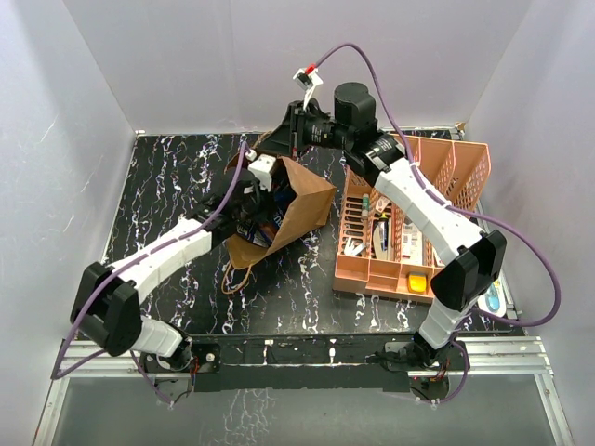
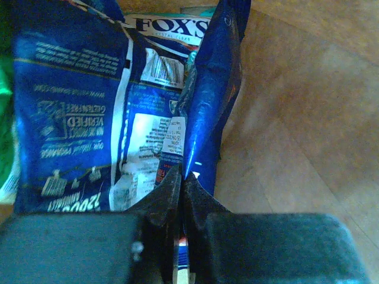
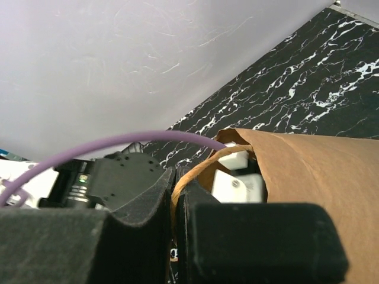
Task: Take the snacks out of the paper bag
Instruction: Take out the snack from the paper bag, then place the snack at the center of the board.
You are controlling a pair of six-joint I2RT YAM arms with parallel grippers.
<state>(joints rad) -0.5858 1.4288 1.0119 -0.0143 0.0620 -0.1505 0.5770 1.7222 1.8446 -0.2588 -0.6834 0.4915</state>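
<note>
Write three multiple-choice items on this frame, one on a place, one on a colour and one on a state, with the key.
1. Where is the left gripper?
A. inside the paper bag
B. over a plastic crate
C. parked at its own base

2. What colour is the packet that it pinches?
A. red
B. silver
C. blue

3. How is the right gripper?
A. wide open
B. shut on the bag's handle
C. shut on a tube

Key:
1 A: the left wrist view shows brown paper wall beside the gripper.
2 C: blue foil sits between the closed fingers.
3 B: the fingers close on the thin brown handle at the bag's rim.
</note>
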